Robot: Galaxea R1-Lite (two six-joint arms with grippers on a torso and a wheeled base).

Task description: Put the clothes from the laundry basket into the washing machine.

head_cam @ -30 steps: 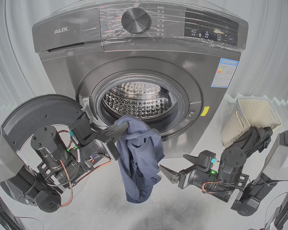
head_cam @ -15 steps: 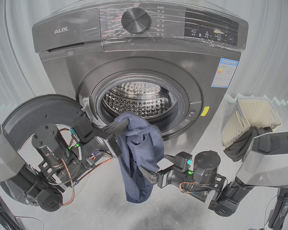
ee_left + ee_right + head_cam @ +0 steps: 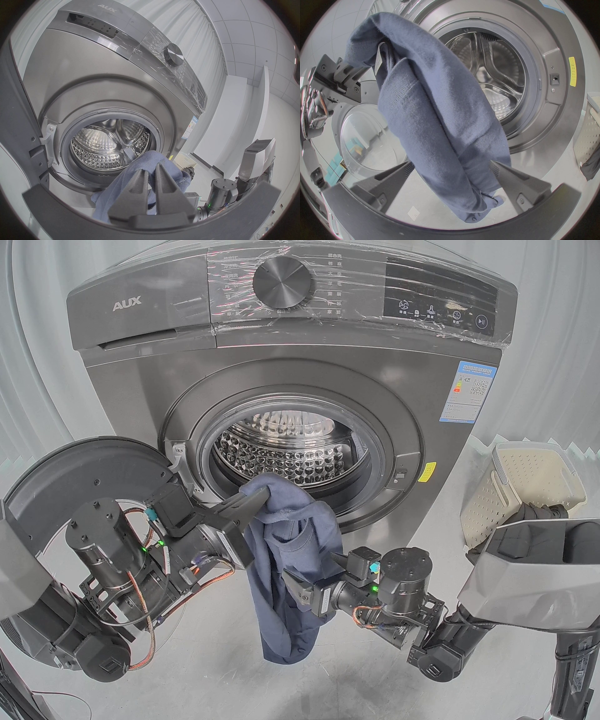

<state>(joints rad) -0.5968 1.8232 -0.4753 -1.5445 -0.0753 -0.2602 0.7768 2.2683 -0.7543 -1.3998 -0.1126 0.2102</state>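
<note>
Nearest, the right gripper (image 3: pixel 450 164) sits low with its jaws spread either side of the lower folds of a dark blue cotton garment (image 3: pixel 294 552), not closed on it. Just beyond, the left gripper (image 3: pixel 152 170) pinches the garment's upper edge. The garment hangs before the lower rim of the steel drum (image 3: pixel 281 446) of the grey front-loading washing machine (image 3: pixel 281 365), whose round door (image 3: pixel 81 471) is swung open to the left. Farther right, a cream perforated plastic laundry basket (image 3: pixel 531 477) has a black garment (image 3: pixel 540 513) draped over its front.

pale curtains (image 3: pixel 37 377) behind, smooth grey floor (image 3: pixel 206 671), white tiled ceiling (image 3: pixel 250 40).
</note>
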